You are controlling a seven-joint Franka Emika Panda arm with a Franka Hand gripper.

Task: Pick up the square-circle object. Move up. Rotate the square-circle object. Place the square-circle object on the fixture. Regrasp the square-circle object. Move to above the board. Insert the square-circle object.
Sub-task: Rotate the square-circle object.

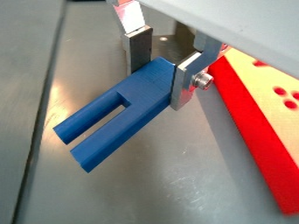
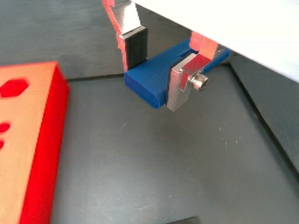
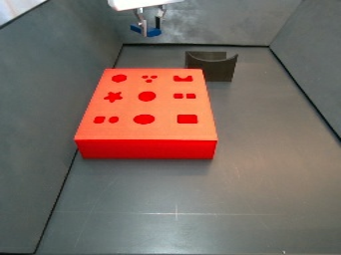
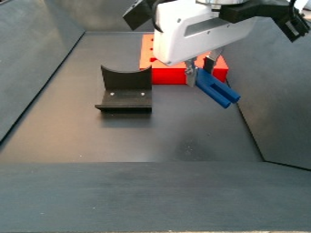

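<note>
The tool [image 4: 202, 69], upper right of a side view, clamps the blue square-circle object [image 4: 219, 89] above the dark grey surface [image 4: 170, 136]; apparently clear of it. Grey walls [image 3: 80, 30] enclose the surface.

Bench [image 3: 200, 209]: flat dark grey surface with raised grey side walls. Resting directly on it are the board [image 3: 147, 112], red, lying flat, and the fixture [image 3: 212, 64], standing near the board's far corner, apart from it. End effector [image 4: 198, 72] is above the bench, not touching.
</note>
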